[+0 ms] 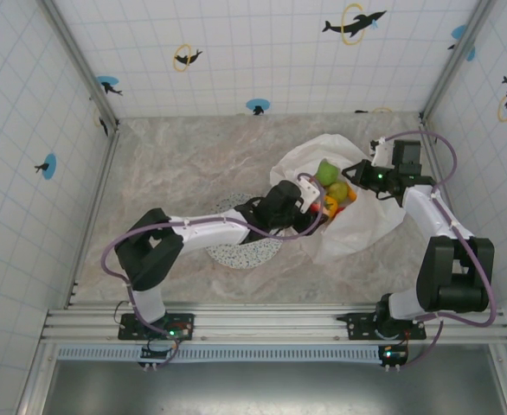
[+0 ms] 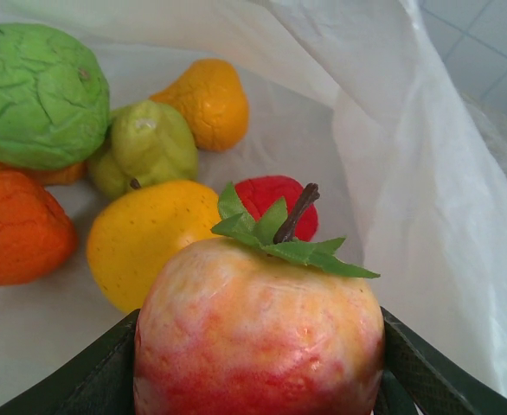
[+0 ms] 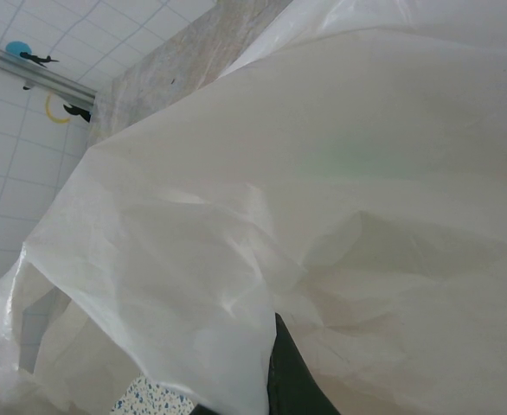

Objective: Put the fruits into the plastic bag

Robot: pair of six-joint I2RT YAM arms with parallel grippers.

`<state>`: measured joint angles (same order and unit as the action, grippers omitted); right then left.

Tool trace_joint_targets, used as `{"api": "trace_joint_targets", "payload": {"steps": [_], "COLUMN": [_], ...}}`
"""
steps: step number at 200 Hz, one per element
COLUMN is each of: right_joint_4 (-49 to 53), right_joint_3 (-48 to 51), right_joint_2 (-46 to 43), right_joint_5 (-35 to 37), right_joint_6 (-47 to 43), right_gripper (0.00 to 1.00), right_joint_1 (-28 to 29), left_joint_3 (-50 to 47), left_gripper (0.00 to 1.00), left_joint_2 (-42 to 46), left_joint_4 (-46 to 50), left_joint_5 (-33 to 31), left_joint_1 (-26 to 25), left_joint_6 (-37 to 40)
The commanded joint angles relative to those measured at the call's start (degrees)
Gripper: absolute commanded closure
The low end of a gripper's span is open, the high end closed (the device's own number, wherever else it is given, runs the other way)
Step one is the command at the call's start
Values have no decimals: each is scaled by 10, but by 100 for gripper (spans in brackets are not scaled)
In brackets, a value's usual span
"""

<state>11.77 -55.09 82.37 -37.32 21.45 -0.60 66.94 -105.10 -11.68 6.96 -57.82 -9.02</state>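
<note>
Left claw [image 1: 317,206] clamps red-yellow fruit [image 2: 258,333] inside plastic bag [image 1: 362,232]; right claw [image 1: 368,177] pinches bag.

Cameras: one overhead, two wrist close-ups.
Top external looks down from above the table's [image 1: 193,156] near edge. The left wrist peers into the plastic bag [image 2: 426,173]. The right wrist sits close against its folds. All three views share the bag.

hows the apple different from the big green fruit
The apple is red-yellow, smooth, with stem and leaves; the green fruit is plain green and cracked. The apple sits between the left fingers; the green fruit lies loose in the bag. Both are round.
</note>
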Motion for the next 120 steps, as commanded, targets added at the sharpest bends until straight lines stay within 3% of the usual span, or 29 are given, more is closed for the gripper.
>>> {"api": "trace_joint_targets", "payload": {"steps": [1,78,120], "right_joint_4": [-5,-44,-58], "right_joint_3": [11,-6,4], "right_joint_2": [-24,-38,-42], "right_joint_5": [0,-1,18], "right_joint_6": [4,50,63], "right_gripper": [100,100,100], "right_joint_1": [6,16,21], "left_joint_3": [38,132,168], "left_gripper": [49,45,43], "left_joint_2": [-24,-123,-171], "left_joint_4": [-34,-111,-158], "left_joint_5": [-40,-124,-124], "left_joint_1": [3,9,18], "left_joint_6": [2,38,44]}}
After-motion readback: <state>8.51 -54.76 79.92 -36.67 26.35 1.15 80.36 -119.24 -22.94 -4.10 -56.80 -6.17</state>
